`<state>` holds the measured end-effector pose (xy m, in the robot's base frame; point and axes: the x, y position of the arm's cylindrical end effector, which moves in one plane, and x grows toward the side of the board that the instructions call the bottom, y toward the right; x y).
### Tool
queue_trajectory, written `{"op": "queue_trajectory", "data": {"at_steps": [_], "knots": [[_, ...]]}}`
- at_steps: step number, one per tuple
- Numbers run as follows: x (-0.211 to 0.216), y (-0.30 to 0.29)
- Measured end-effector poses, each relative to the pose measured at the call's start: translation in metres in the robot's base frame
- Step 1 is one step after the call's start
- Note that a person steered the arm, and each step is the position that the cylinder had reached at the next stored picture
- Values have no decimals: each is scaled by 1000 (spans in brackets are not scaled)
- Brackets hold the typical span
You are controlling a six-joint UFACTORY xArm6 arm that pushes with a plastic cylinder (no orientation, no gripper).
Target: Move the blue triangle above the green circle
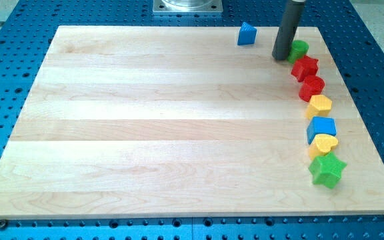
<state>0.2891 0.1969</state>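
A pale wooden board [165, 127] lies on a blue perforated table [372, 40], with no brand, label or writing legible anywhere in the view. The blue triangle [246, 34] stands near the view's top edge of the board, right of centre, its peak pointing toward the view's top; it is too small to make out a long axis. The arm's dark rod [289, 28] comes down from the view's top, and my tip [282, 57] rests on the board just left of the green circle [299, 50], seemingly touching it, with the blue triangle apart to the tip's left and slightly higher in the view. The arm carries no fingers, so there is nothing released, clenched or grasping.

Below the green circle a curved line of blocks runs down the view's right side, each close to the next: a red star [305, 67], a second red block [311, 87] of unclear shape, a yellow block [319, 105], a blue cube [321, 129], a yellow heart [323, 145] and a green star [327, 169]. No containers are in view. A grey metal plate [187, 7] sits at the view's top edge.
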Motion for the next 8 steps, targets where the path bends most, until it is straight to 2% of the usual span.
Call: {"op": "queue_trajectory", "data": {"at_steps": [1,2,3,4,6,7,8], "knots": [[0,1],[-5,-52],[-13,-149],[-42,-148],[-58,-49],[-82,-49],[-84,-29]]}}
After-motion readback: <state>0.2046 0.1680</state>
